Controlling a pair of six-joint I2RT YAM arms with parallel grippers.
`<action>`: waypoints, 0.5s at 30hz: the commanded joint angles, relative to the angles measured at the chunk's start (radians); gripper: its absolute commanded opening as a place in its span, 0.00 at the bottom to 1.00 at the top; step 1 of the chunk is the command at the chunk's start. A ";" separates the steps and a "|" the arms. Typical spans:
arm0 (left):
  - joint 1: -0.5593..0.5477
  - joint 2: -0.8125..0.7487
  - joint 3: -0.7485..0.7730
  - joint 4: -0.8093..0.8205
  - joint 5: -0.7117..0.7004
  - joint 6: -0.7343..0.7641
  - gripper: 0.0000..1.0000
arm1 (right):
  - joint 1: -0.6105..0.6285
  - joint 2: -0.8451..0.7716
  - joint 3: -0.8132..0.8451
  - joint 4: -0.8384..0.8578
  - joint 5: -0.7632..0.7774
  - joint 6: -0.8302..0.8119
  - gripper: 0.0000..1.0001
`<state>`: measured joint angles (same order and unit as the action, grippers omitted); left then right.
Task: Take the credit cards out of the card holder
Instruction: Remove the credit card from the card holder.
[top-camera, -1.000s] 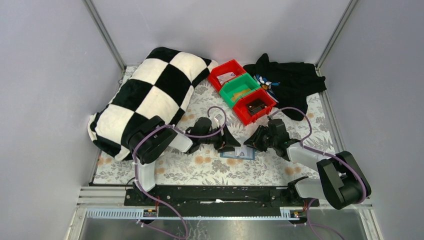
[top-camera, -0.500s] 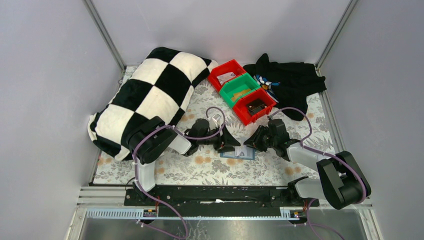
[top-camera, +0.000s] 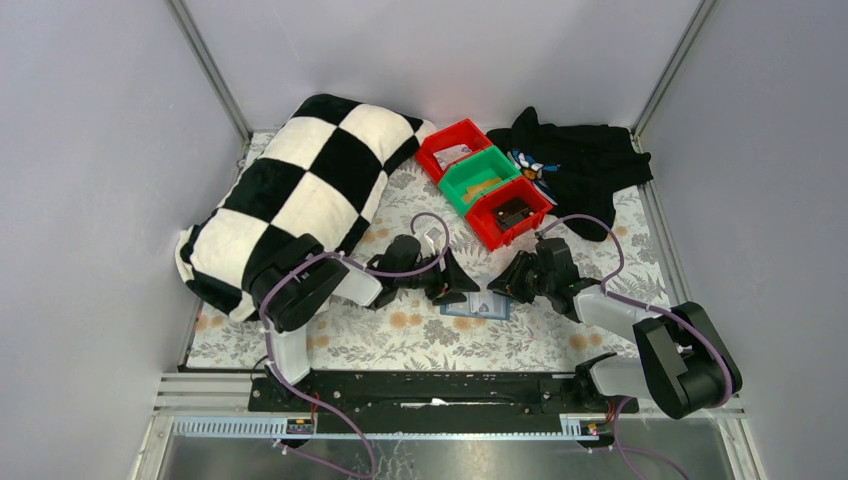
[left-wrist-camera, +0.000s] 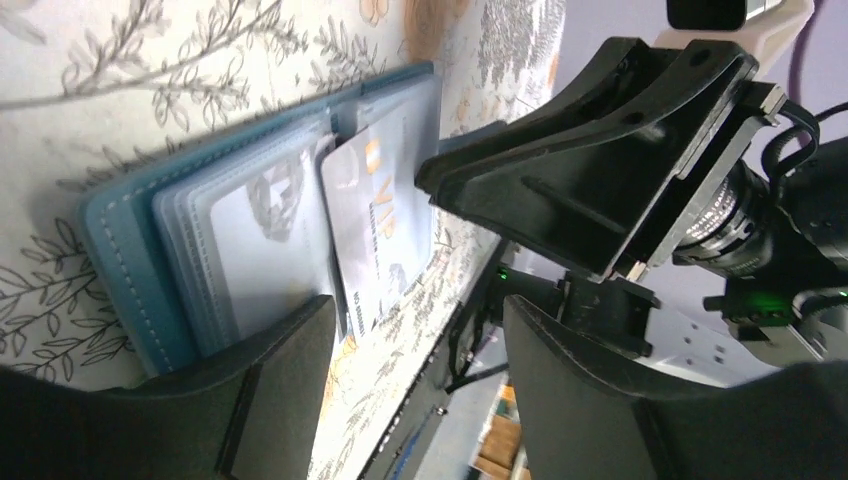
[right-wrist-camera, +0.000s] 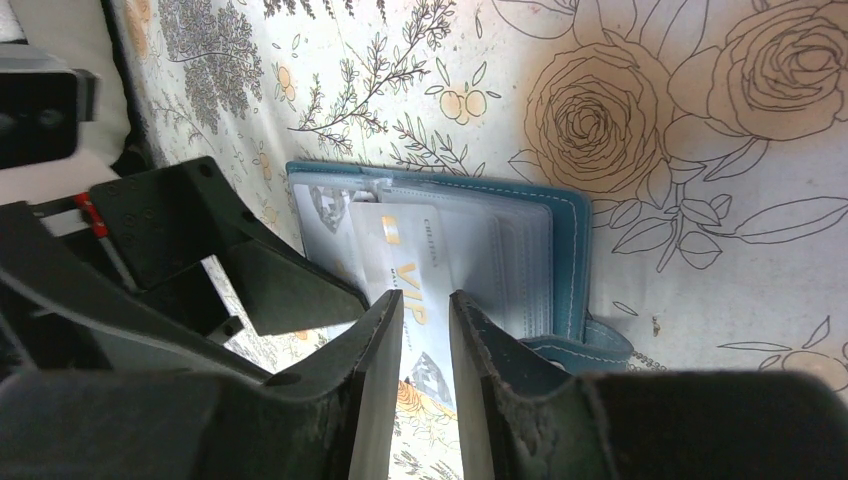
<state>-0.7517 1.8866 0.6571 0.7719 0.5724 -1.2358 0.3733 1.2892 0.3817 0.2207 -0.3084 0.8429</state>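
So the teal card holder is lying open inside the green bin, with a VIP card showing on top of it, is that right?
Not quite. The card holder is not inside the green bin; it lies open on the floral cloth, nearer the arms' bases, as the top external view shows. The rest holds: it is teal, and the VIP card shows on top of it.

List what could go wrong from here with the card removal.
The left gripper is open and grips nothing, so the card holder may slide on the floral cloth when the half-out VIP card is pulled. The right gripper sits close beside it over the holder; fingers could collide. Its narrowly parted jaws might slip off the thin, flat card.
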 joint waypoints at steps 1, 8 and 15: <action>-0.001 -0.089 0.082 -0.295 -0.126 0.165 0.69 | -0.004 0.014 -0.035 -0.137 0.052 -0.030 0.33; -0.020 -0.029 0.135 -0.370 -0.135 0.190 0.69 | -0.004 0.015 -0.033 -0.140 0.056 -0.030 0.33; -0.044 0.005 0.150 -0.383 -0.148 0.182 0.66 | -0.005 0.008 -0.026 -0.162 0.065 -0.043 0.33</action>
<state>-0.7868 1.8477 0.8097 0.4522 0.4656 -1.0817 0.3725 1.2865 0.3817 0.2161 -0.3069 0.8421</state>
